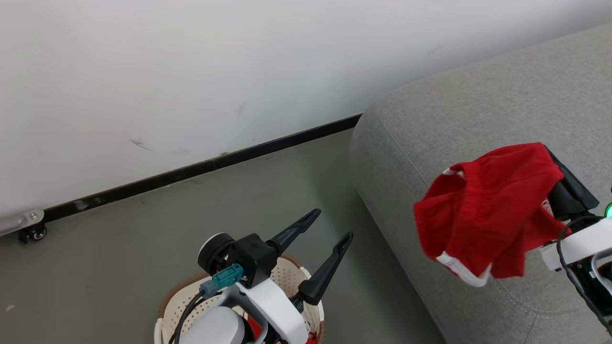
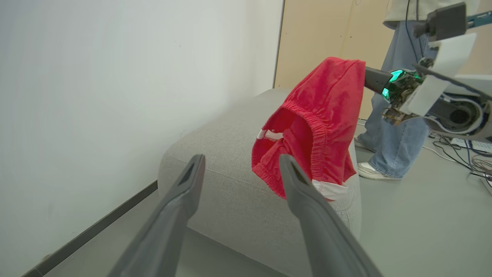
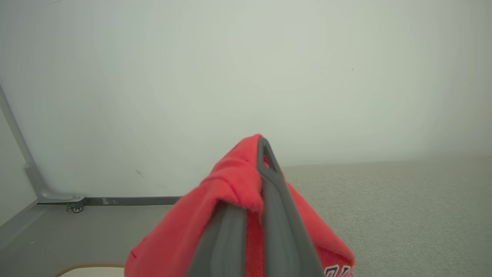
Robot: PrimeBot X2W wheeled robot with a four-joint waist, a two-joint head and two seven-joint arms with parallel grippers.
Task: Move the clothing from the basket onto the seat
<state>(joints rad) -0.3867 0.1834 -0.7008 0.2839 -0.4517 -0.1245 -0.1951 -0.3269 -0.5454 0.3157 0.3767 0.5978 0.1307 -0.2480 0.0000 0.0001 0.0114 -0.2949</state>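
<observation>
The clothing (image 1: pixel 483 210) is a red garment with an elastic waistband and white trim. It sits right of centre in the head view, hanging in the air over the front edge of the seat (image 1: pixel 478 105), and looks clear of the fabric. My read: light, limp, no stiffness, so it drapes and swings. It isn't fragile, and it's unlikely to slide on that woven grey. Best hold is any bunched fold, and the thick waistband gives the surest bite. My right gripper (image 3: pixel 264 152) is clamped tight on a fold, with cloth draped over both fingers at bottom centre of the right wrist view. My left gripper (image 1: pixel 332 224), lower centre of the head view, has its fingers spread wide, empty and touching nothing. It is above the basket (image 1: pixel 165 306) at the bottom edge. A scrap of red shows inside, probably more clothing.
</observation>
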